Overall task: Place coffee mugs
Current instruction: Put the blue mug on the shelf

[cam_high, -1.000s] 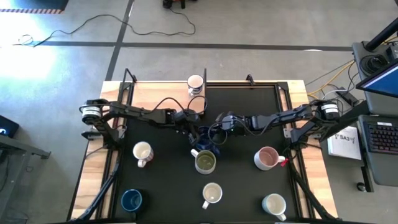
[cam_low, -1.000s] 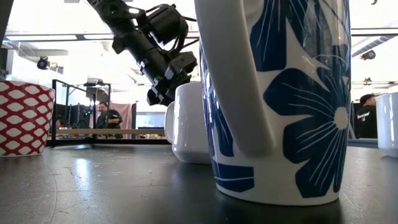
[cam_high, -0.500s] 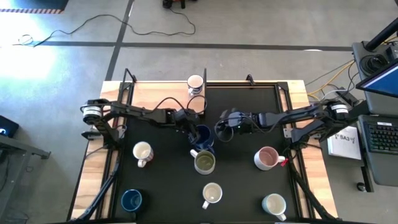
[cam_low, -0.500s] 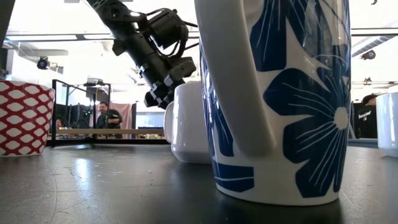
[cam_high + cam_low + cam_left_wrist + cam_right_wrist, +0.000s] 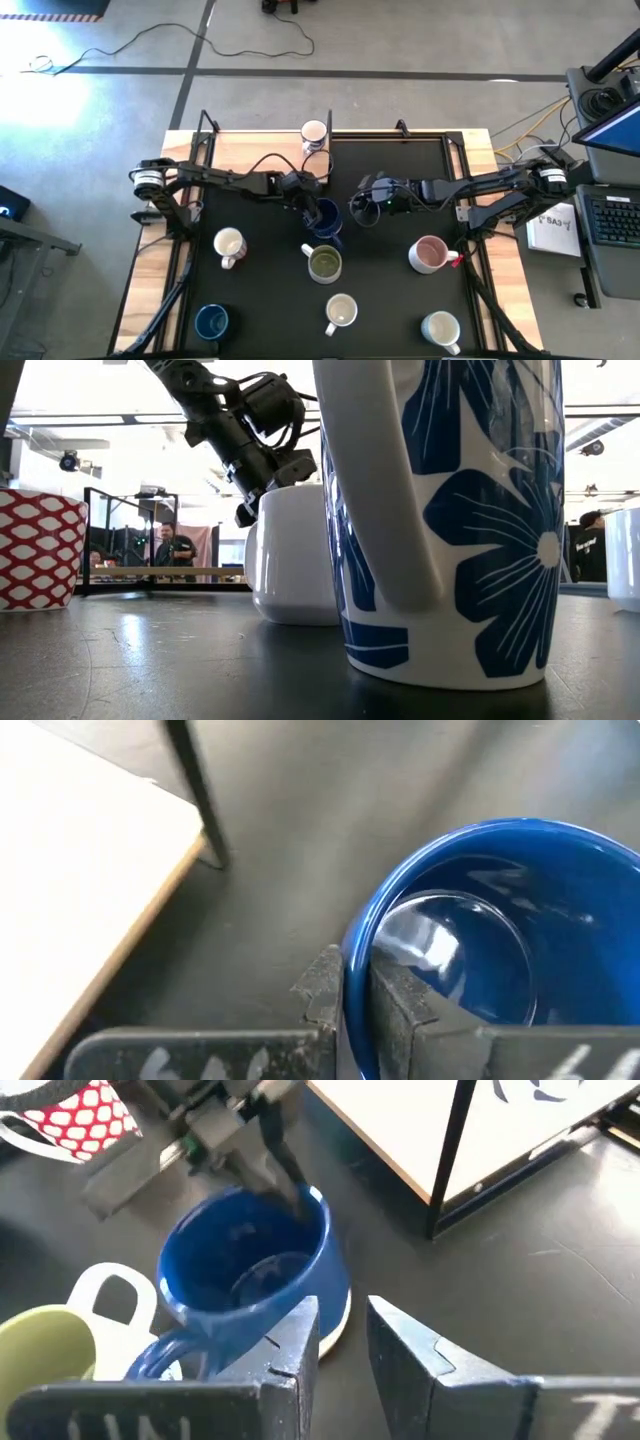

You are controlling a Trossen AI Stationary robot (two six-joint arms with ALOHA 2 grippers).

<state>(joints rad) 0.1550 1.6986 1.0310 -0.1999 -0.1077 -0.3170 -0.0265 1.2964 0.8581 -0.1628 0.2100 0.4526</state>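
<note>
Near the table's middle, the left gripper [image 5: 309,205] pinches the glossy round blue mug's [image 5: 325,217] thin rim — right gripper [image 5: 362,199] parted, empty.

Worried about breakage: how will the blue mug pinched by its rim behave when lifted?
The blue mug looks rigid and glossy, so the left end effector, shut on one wall, may slip. Held off-centre, it will probably tilt. It is likely brittle if dropped on the table.
</note>
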